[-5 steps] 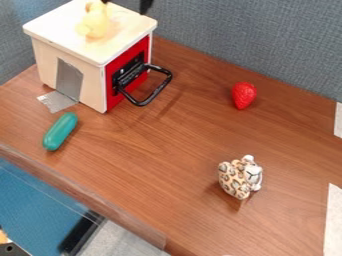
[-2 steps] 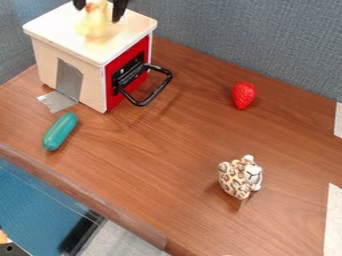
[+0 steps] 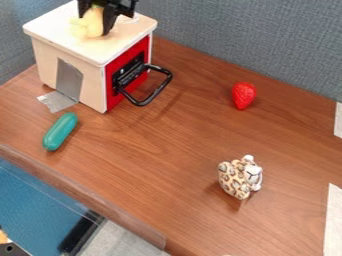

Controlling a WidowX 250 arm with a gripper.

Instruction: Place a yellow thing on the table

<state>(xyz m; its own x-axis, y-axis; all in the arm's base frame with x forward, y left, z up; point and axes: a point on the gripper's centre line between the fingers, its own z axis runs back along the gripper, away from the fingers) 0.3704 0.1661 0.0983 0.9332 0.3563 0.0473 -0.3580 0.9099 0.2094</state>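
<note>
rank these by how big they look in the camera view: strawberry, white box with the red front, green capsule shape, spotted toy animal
1. white box
2. spotted toy animal
3. green capsule shape
4. strawberry

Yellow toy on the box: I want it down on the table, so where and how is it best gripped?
Probably around its upright body, from above. The yellow toy rises from the top of the red-fronted box, with a lower bulge toward the picture's left, so the taller part looks easier to grip.
</note>
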